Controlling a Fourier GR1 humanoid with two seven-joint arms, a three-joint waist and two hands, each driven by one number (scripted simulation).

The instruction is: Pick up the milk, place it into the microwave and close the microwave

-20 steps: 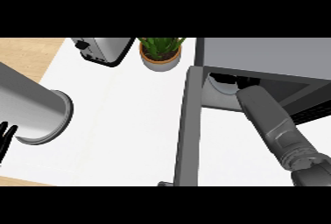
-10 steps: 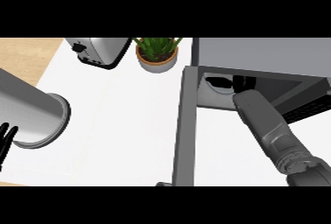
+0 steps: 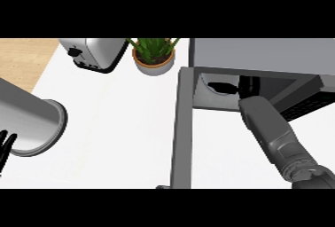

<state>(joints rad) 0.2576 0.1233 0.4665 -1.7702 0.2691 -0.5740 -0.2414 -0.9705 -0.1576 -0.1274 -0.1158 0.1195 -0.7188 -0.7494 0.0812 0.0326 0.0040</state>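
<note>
Left hand (image 3: 5,144): at nine o'clock, hard on the frame's edge; only dark fingers show, straight and apart, holding nothing, resting beside a large grey cylinder (image 3: 29,119).
Microwave door (image 3: 184,128): swung open, running from six o'clock toward the centre as a long grey panel, edge-on.
Right forearm (image 3: 271,131): comes in from five o'clock and reaches up into the oven's mouth.
Right hand (image 3: 224,87): at one o'clock, inside the cavity; much of the dark hand shows against the pale inner wall, the thumb stretched out to the left, away from the upright fingers.
Microwave (image 3: 262,53): grey box at one to two o'clock, cavity open toward the viewer.
Microwave contents: the right hand; the milk cannot be made out, hidden by hand and shadow if it is in there.
Toaster (image 3: 95,52): at eleven o'clock, far side of the counter.
Potted plant (image 3: 153,55): at twelve o'clock, green leaves in a tan pot, just beside the microwave.
Progress: judged at the placing step, milk likely at or near its spot inside.
Left to do: release if not yet released, draw the arm out, shut the door.
</note>
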